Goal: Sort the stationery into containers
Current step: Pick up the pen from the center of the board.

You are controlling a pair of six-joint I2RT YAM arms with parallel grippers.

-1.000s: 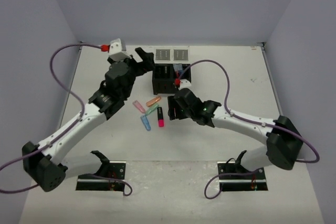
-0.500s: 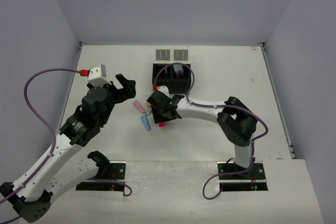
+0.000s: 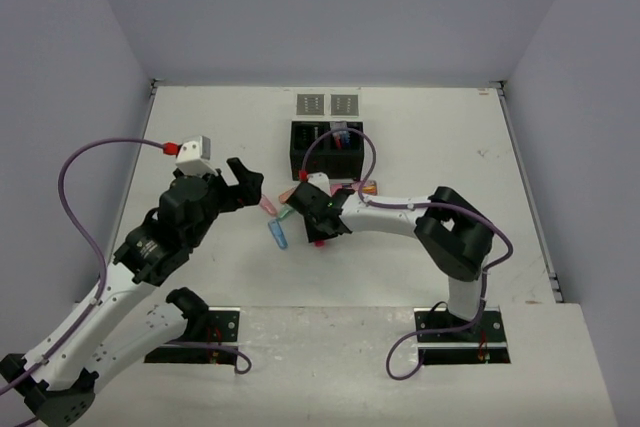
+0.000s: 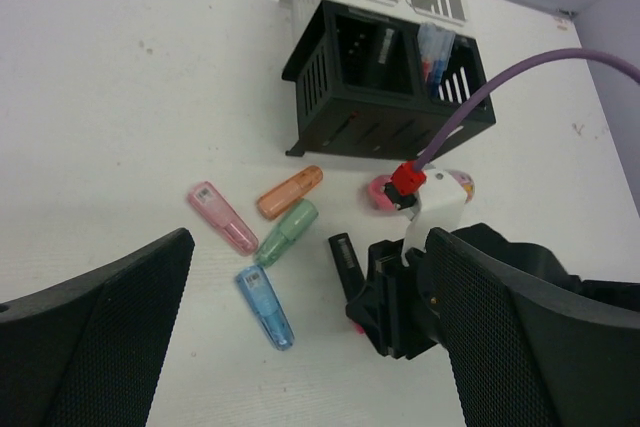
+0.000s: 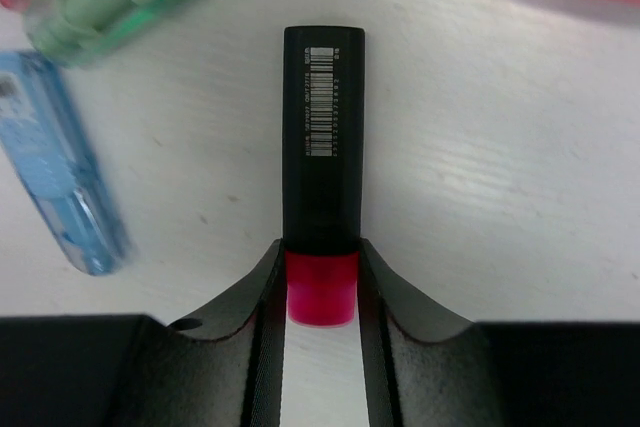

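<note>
- My right gripper, having swung in over the loose cluster, is pinching the pink end of the black-barrelled plastic highlighter, which is lying flat on the white table.
- My left gripper, pulled back from the black slatted two-compartment box, is hovering with its fingers spread wide, holding nothing.
- I judge the pick is starting; lifting and carrying to the box are remaining.

Lab test cell: bare walls enclosing white table.

The fingers pinch the pink end of a black highlighter, near a blue highlighter.
</note>
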